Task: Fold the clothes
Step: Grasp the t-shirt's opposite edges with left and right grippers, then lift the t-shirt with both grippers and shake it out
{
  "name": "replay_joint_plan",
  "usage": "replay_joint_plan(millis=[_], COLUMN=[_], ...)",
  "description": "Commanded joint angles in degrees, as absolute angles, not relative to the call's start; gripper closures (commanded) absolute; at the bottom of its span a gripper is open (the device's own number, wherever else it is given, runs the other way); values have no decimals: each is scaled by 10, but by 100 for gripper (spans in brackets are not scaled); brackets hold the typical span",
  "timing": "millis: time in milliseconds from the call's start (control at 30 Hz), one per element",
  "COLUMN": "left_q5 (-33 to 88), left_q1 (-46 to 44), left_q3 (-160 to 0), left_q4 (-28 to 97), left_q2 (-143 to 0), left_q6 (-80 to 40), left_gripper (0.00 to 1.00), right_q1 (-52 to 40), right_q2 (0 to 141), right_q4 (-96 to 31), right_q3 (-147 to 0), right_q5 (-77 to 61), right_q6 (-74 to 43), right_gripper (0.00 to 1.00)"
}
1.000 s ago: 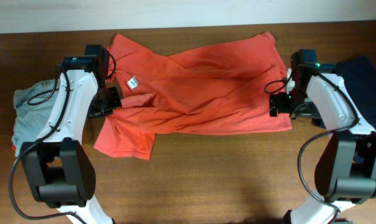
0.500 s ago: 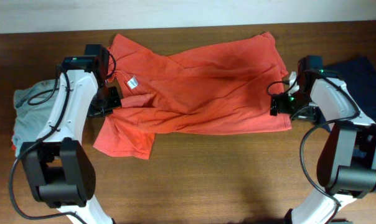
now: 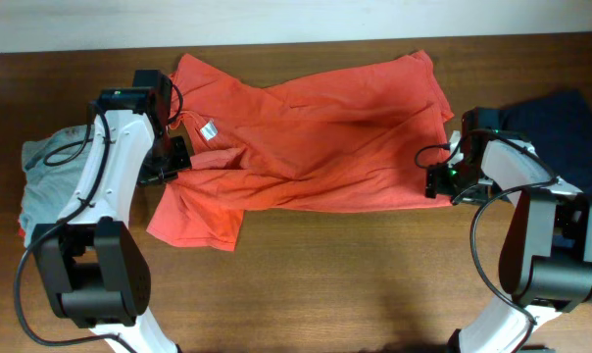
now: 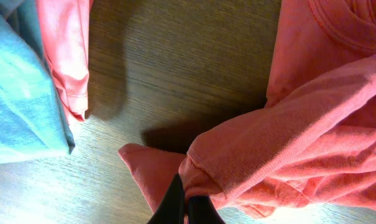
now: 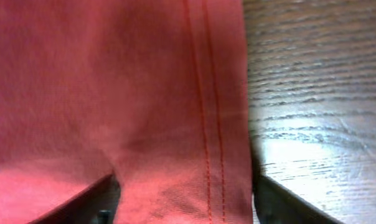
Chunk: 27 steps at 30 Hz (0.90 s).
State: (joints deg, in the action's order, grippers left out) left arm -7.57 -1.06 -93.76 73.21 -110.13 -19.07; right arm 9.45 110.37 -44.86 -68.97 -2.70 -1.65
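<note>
Where dark wood table [image 3: 355,284] meets pale wall [image 3: 276,15], left gripper [image 4: 187,205] pinching orange-red T-shirt [image 3: 325,137], right gripper [image 5: 185,202] spread astride its hem

The T-shirt [image 3: 316,147] spread across the middle of the tabletop [image 3: 325,284] is a plain orange-red with no print showing. A small white label [image 3: 207,129] with dark marks sits near its left end. Close up, its hem carries two rows of stitching [image 5: 206,124] in the same orange-red. At the left edge of the tabletop, the grey T-shirt [image 3: 51,172] is plain light grey, looking pale blue-grey in the left wrist view. A strip of orange cloth [image 4: 66,56] lies beside it. At the right edge, the navy T-shirt [image 3: 570,123] is plain dark blue. The tabletop is dark brown wood with fine straight grain. The left arm [image 3: 110,167] and right arm [image 3: 517,162] are white with black joints.
</note>
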Motion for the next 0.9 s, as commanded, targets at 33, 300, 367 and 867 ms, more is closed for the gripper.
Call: replay_joint_plan(millis=[33, 300, 367, 867], left_q5=[-88, -88, -87, -27], left_q1=[-10, -10, -10, -9], left_q3=[-939, -939, -939, -1064], left_q4=[731, 731, 731, 784], left_q2=[-1094, -1094, -1094, -968], left_q6=[-182, -182, -182, -131], left_gripper=[100, 100, 100, 100], right_q1=[94, 94, 94, 94], right_q2=[1111, 1110, 1105, 844], right_q4=[-448, -457, -471, -655], right_q3=[-674, -674, -679, -968], right_q5=[-41, -41, -41, -41], right_q6=[-20, -20, -20, -20], right_gripper=[61, 96, 96, 96])
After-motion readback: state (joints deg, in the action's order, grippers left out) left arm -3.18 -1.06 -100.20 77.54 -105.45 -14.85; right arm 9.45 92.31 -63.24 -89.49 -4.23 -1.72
